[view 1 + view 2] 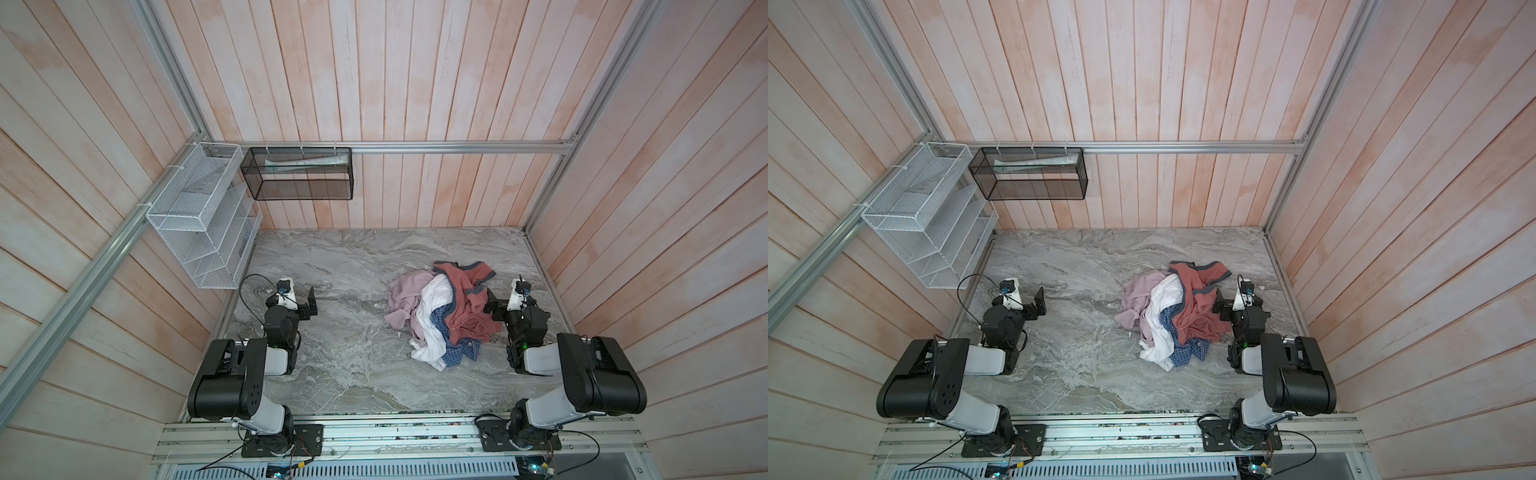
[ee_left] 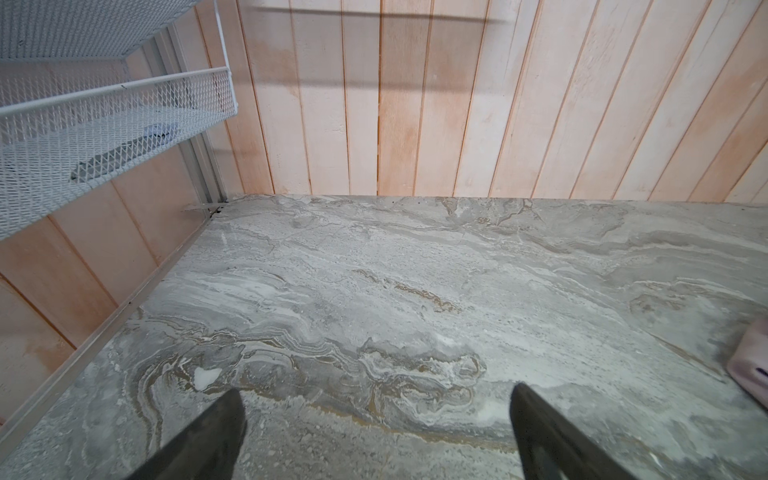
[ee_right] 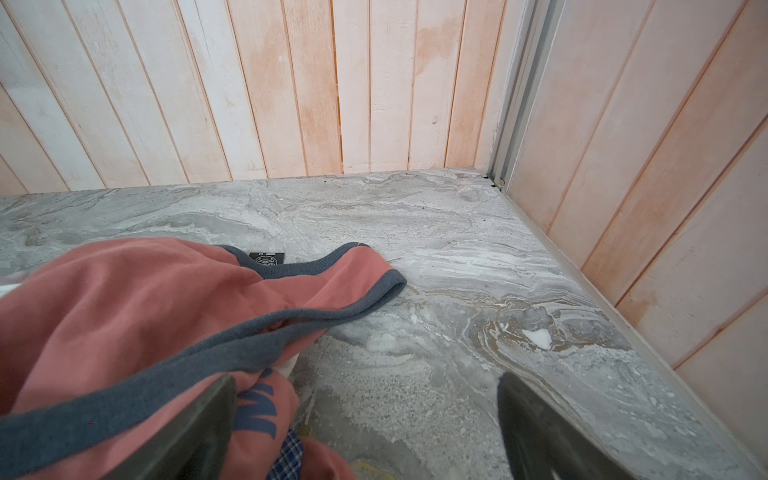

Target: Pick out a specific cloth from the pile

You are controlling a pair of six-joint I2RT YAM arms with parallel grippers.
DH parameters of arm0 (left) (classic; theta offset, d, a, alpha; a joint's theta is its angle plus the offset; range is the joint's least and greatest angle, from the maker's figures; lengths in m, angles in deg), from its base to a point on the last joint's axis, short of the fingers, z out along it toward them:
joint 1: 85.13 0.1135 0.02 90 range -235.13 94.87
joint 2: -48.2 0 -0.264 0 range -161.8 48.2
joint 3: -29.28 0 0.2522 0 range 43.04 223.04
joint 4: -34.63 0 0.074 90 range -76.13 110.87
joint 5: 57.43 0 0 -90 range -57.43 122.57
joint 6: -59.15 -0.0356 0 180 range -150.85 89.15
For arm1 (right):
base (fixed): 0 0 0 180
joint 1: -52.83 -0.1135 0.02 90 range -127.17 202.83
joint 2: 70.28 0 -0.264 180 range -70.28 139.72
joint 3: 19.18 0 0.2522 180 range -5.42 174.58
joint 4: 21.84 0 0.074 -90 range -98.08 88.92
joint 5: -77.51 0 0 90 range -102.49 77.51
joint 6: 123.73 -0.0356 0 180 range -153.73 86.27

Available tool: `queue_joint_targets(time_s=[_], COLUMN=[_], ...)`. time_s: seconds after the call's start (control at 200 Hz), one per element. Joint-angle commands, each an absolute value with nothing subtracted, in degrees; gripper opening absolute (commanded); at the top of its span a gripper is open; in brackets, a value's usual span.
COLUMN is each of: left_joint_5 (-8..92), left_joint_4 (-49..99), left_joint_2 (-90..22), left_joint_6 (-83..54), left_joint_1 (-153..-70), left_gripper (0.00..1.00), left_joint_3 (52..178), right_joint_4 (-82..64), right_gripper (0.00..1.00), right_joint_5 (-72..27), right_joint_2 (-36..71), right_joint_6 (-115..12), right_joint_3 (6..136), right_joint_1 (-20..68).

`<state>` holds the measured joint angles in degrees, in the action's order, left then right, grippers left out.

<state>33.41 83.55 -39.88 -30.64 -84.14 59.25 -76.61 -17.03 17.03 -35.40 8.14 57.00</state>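
Observation:
The pile (image 1: pixel 440 309) (image 1: pixel 1173 309) lies right of the middle of the marble table in both top views. Its rust-red garment with grey trim (image 1: pixel 467 299) (image 3: pixel 124 299) is on top, beside a white one (image 1: pixel 432 324) and a pale pink one (image 1: pixel 405 291). The cloth, blue checked (image 1: pixel 462 353) (image 1: pixel 1188 353), pokes out at the pile's near edge, mostly buried; a scrap of it (image 3: pixel 289 453) shows in the right wrist view. My right gripper (image 1: pixel 491 306) (image 3: pixel 365 380) stands open at the pile's right edge, one finger against the rust-red fabric. My left gripper (image 1: pixel 310 302) (image 2: pixel 376 390) is open over bare marble, far left of the pile.
A white mesh rack (image 1: pixel 203 216) (image 2: pixel 104 108) hangs on the left wall above my left arm. A black mesh basket (image 1: pixel 297 174) hangs on the back wall. Wooden walls close the table on three sides. An edge of the pink garment (image 2: pixel 752 365) shows in the left wrist view.

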Motion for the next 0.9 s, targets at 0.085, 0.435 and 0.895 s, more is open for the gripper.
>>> queue_joint_targets(time_s=[0.085,0.435,0.895], left_joint_5=[34.95,34.07,28.98], left_joint_4=[83.1,69.37,50.82], left_joint_2=[-40.13,-37.68,-15.89], left_joint_6=[-30.23,-28.31,-23.57], left_joint_1=[-83.57,-82.5,-94.08], left_gripper=[1.0,1.0,1.0], left_joint_3=[60.27,66.99,74.76], right_joint_4=[-76.1,-41.84,-4.82], right_gripper=[0.98,0.93,0.9], right_joint_5=[-16.79,-15.96,-11.28], right_joint_2=[16.66,-3.39,-27.18], right_joint_6=[-35.27,-40.76,-44.51], right_joint_3=[9.08,19.47,26.93], right_joint_1=[56.88,59.21,35.83])
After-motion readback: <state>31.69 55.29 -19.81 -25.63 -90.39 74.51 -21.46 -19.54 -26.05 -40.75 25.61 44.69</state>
